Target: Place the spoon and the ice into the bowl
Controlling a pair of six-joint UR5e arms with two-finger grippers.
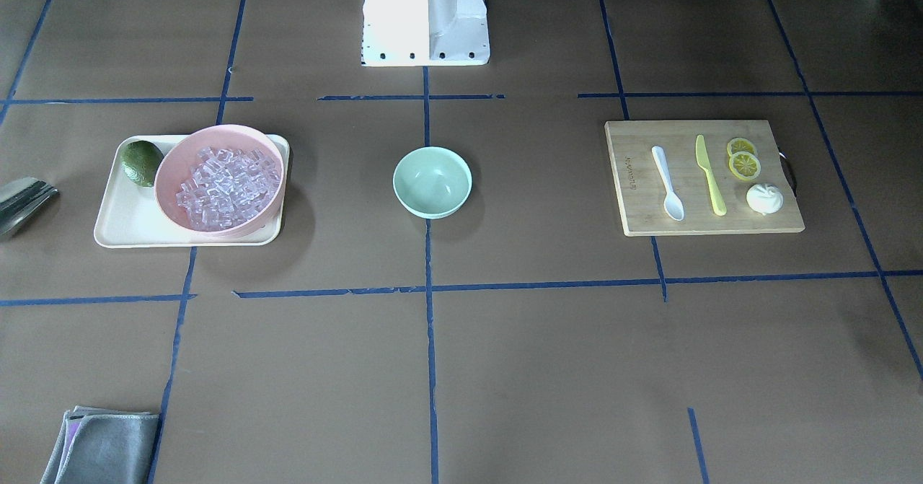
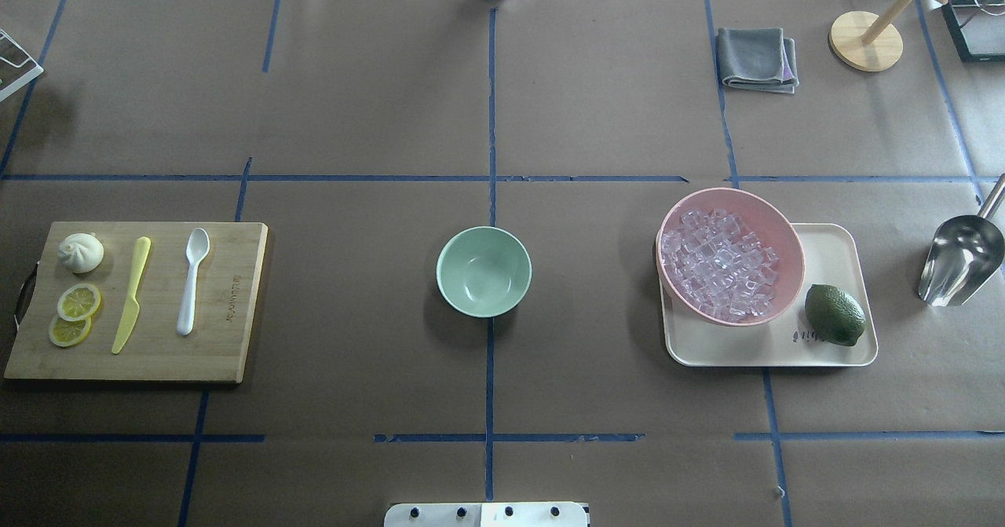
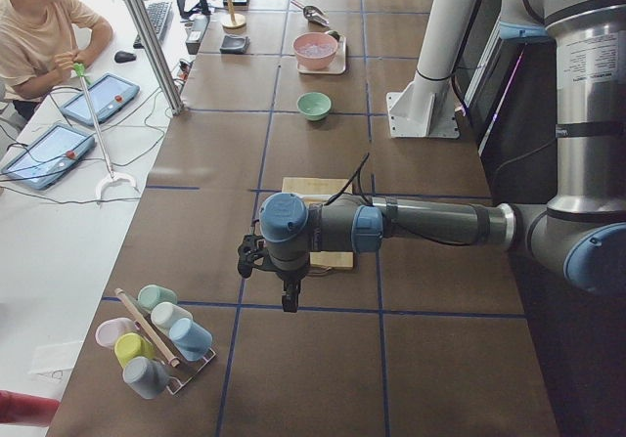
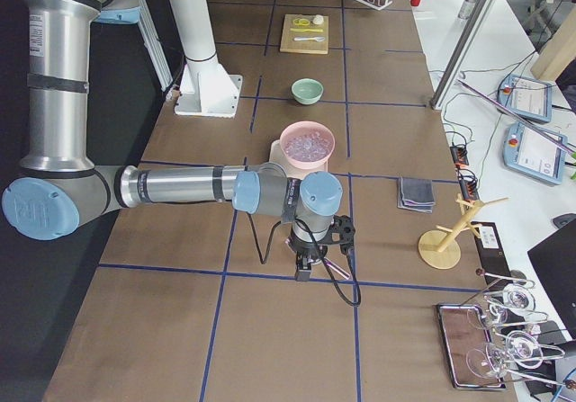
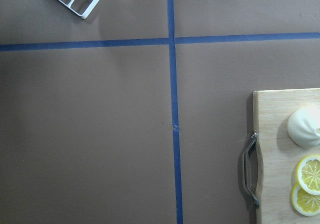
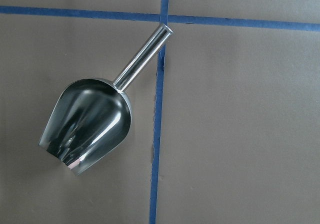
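The white spoon (image 1: 668, 183) lies on a wooden cutting board (image 1: 638, 213), and it shows in the overhead view (image 2: 191, 279) too. The mint-green bowl (image 1: 432, 182) stands empty at the table's middle, also seen from overhead (image 2: 484, 271). Clear ice cubes (image 1: 225, 185) fill a pink bowl (image 2: 765, 213). My left gripper (image 3: 290, 298) hangs over the table beyond the board's end, seen only from the side. My right gripper (image 4: 303, 269) hangs beyond the tray, over a metal scoop. I cannot tell whether either is open or shut.
On the board lie a yellow knife (image 1: 710, 175), lemon slices (image 1: 743, 159) and a white bun (image 1: 764, 199). The pink bowl and a green avocado (image 2: 835, 315) sit on a cream tray (image 2: 832, 244). A metal scoop (image 6: 90, 121) lies right of the tray. A grey cloth (image 2: 756, 57) lies farther back.
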